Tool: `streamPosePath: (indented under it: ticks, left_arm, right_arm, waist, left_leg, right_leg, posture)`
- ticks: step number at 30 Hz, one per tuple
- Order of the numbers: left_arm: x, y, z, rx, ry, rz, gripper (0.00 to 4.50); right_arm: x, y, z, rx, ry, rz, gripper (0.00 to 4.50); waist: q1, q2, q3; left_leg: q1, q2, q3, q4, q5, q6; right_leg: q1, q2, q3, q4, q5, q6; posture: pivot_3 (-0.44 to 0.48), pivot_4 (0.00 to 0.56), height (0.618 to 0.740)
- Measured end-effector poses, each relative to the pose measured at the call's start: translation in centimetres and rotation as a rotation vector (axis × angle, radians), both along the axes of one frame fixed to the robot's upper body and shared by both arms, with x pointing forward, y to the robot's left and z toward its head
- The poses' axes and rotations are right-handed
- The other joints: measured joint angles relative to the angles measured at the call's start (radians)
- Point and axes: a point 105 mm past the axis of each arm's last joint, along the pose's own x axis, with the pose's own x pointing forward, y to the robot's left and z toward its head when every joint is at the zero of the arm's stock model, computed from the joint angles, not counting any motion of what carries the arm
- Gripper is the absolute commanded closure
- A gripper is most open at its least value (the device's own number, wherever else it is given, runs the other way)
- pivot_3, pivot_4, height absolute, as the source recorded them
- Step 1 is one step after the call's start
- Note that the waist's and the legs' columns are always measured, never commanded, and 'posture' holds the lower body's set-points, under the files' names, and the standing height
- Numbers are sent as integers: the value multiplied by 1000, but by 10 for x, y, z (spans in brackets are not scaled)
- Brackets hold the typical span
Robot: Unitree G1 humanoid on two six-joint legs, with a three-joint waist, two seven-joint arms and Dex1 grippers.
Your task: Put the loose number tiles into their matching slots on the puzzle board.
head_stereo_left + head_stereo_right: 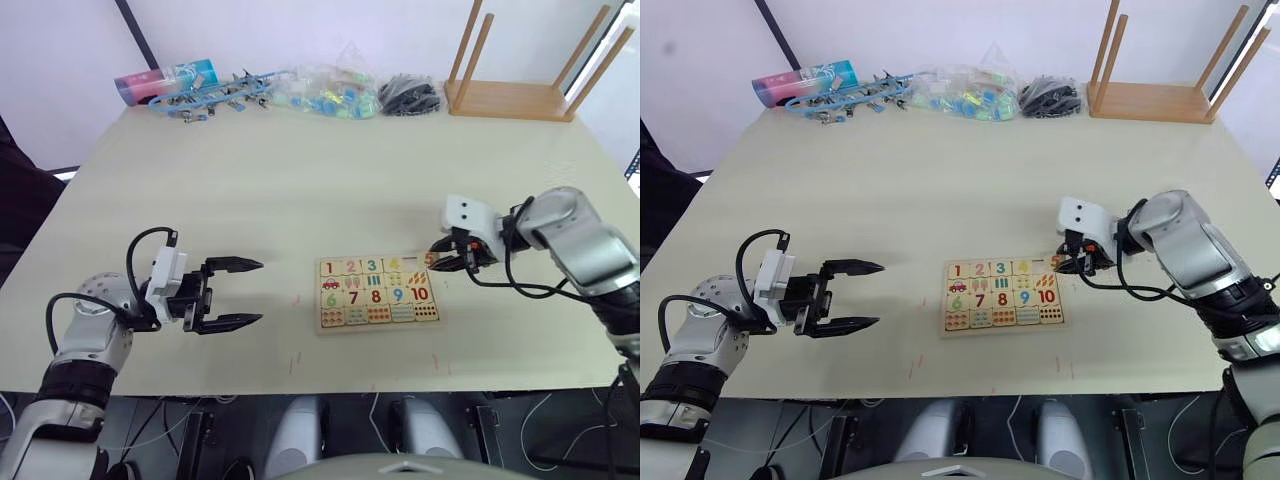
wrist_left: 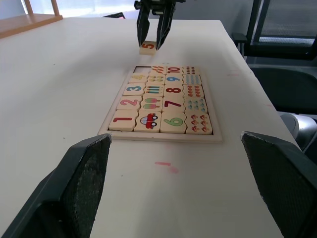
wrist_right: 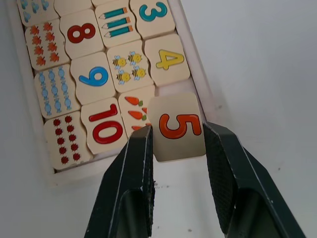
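Left gripper (image 1: 240, 293) jaws wide apart, empty; right gripper (image 3: 176, 136) pinches 5 tile (image 3: 177, 127), seemingly above puzzle board (image 1: 378, 293).

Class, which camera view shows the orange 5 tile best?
The right wrist view: the 5 tile faces the camera, digit plain, between the right gripper fingers. The left wrist view shows it small and distant; in the eye views it is tiny.

A pale table (image 1: 300, 190) carries everything. The puzzle board (image 1: 378, 293) lies flat near its front edge, right of centre. Along the far edge, from left to right: a pink and blue tube (image 1: 165, 80), blue clips (image 1: 215, 95), a clear bag of coloured bits (image 1: 325, 90), a black heap (image 1: 408, 95), and an upturned wooden stool (image 1: 510, 98).
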Motion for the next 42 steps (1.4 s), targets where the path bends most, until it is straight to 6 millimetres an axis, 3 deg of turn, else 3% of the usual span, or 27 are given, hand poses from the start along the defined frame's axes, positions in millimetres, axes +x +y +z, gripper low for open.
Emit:
streamPosePath:
  ticks: [4,11,18,42]
  left_arm:
    - [0,0,0,-2,0,0,0]
    - [-3,3,-3,-4,12,12,0]
    - [-4,-1,0,-6,-2,2,0]
    - [-4,-5,8,-7,-11,-4,0]
  right_arm:
    - [6,12,4,-41,-13,29,3598]
    - [12,14,-12,-136,14,23,3598]
    - [19,21,-12,-165,-4,29,3598]
    - [17,20,-15,-233,-15,97,3598]
  waist:
    - [-1,0,0]
    - [-2,0,0]
    - [-2,0,0]
    - [-2,0,0]
  left_leg:
    - [0,0,0,0,0,0]
    - [-1,0,0,0,0,0]
    - [-1,0,0,0,0,0]
    - [-1,0,0,0,0,0]
  right_leg:
    - [-1,0,0,0,0,0]
    - [-1,0,0,0,0,0]
    - [-1,0,0,0,0,0]
    - [-1,0,0,0,0,0]
  posture:
    - [0,150,740]
    - [0,150,740]
    - [0,150,740]
    - [0,150,740]
